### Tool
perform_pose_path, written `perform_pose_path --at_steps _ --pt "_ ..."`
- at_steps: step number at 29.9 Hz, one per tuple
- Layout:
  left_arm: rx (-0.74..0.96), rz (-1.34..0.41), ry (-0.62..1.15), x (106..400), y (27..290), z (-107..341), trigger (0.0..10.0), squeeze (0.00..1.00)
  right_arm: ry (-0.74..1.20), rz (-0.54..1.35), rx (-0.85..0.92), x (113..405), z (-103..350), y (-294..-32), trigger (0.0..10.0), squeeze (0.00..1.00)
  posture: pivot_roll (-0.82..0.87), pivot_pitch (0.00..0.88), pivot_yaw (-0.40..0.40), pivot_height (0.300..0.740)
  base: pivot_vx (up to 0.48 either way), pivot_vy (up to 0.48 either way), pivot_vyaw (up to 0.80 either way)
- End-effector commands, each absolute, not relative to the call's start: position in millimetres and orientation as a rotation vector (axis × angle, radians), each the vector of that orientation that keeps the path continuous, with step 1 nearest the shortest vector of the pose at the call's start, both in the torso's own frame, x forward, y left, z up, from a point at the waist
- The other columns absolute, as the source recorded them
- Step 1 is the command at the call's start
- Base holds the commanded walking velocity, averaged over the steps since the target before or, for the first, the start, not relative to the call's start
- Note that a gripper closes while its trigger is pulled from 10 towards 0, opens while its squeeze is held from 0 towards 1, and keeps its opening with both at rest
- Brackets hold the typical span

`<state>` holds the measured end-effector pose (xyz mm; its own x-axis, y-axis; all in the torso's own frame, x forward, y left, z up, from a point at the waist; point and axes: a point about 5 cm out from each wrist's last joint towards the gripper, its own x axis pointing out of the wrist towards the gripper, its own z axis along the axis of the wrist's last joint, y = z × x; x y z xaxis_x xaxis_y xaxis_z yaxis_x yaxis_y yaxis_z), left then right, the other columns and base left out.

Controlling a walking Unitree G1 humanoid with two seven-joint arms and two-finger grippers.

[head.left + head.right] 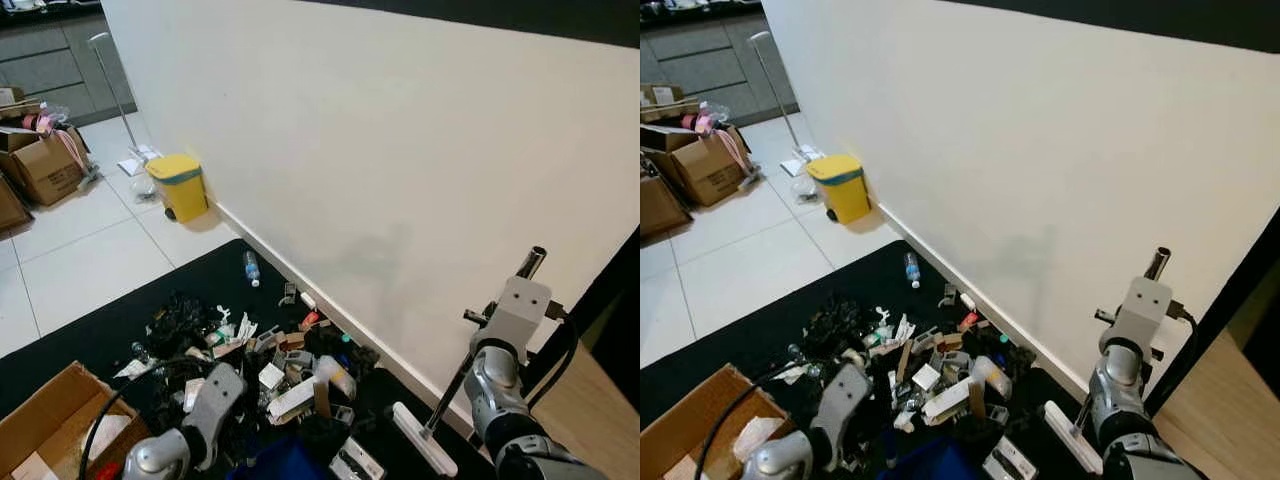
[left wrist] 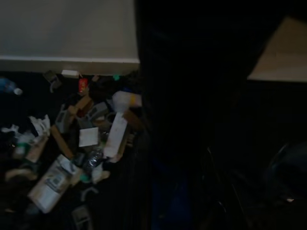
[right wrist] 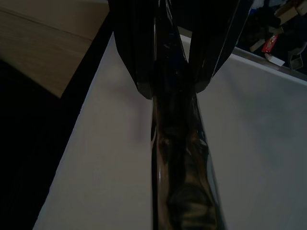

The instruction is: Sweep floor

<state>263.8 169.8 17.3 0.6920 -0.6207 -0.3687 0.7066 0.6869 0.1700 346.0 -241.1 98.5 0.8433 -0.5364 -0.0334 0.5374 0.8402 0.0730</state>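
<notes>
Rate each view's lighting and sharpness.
Left and right eye views: evenly lit and sharp, a soft shadow on the white wall. Left wrist view: very dark, the litter pile dim but readable. Right wrist view: dim, the right gripper clamped on a glossy broom handle showing reflections.

- one yellow bin (image 1: 178, 184)
- one plastic bottle (image 1: 251, 267)
- one broom (image 1: 424, 438)
- one litter pile (image 1: 270, 360)
- several cardboard boxes (image 1: 45, 165), exact count unclear
</notes>
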Motion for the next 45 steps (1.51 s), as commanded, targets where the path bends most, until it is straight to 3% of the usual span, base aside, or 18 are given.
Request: perform_pose_path --at_steps 1,10,25,30,35,41,44,45 --pt "0.397 -0.723 0.275 265.1 180.3 20.2 10.0 0.0 0.009 -0.566 0.07 344.1 95.9 -239.4 10.0 0.0 0.08 0.1 0.061 0.74 0.0 0.0 0.0" --pt "0.31 -0.8 0.253 259.1 183.3 26.7 10.0 0.0 0.06 -0.59 -0.044 341.0 88.7 -238.8 10.0 0.0 0.09 0.099 0.062 0.74 0.0 0.0 0.0" --pt "0.277 -0.78 0.229 260.1 179.6 29.9 10.0 0.0 0.11 -0.534 -0.176 341.3 80.2 -225.8 10.0 0.0 0.13 0.126 0.063 0.74 0.0 0.0 0.0" --pt "0.264 -0.773 0.225 259.4 178.8 30.5 10.0 0.0 0.115 -0.494 -0.025 342.7 78.2 -221.7 10.0 0.0 0.13 0.131 0.061 0.74 0.0 0.0 0.0" --pt "0.229 -0.765 0.195 262.2 166.7 34.0 10.0 0.0 0.043 -0.435 0.327 345.6 80.5 -214.9 10.0 0.0 0.16 0.147 0.057 0.74 0.0 0.0 0.0" --pt "0.211 -0.764 0.178 261.5 160.6 35.8 10.0 0.0 0.043 -0.402 0.382 347.3 79.4 -204.3 10.0 0.0 0.16 0.151 0.044 0.74 0.0 0.0 0.0" --pt "0.197 -0.755 0.173 261.3 159.9 36.3 10.0 0.0 0.047 -0.392 0.322 344.6 76.5 -202.9 10.0 0.0 0.16 0.154 0.044 0.74 0.0 0.0 0.0" --pt "0.184 -0.746 0.174 260.8 159.7 36.3 10.0 0.0 0.052 -0.376 0.223 341.2 73.3 -202.9 10.0 0.0 0.16 0.156 0.043 0.74 0.0 0.0 0.0"
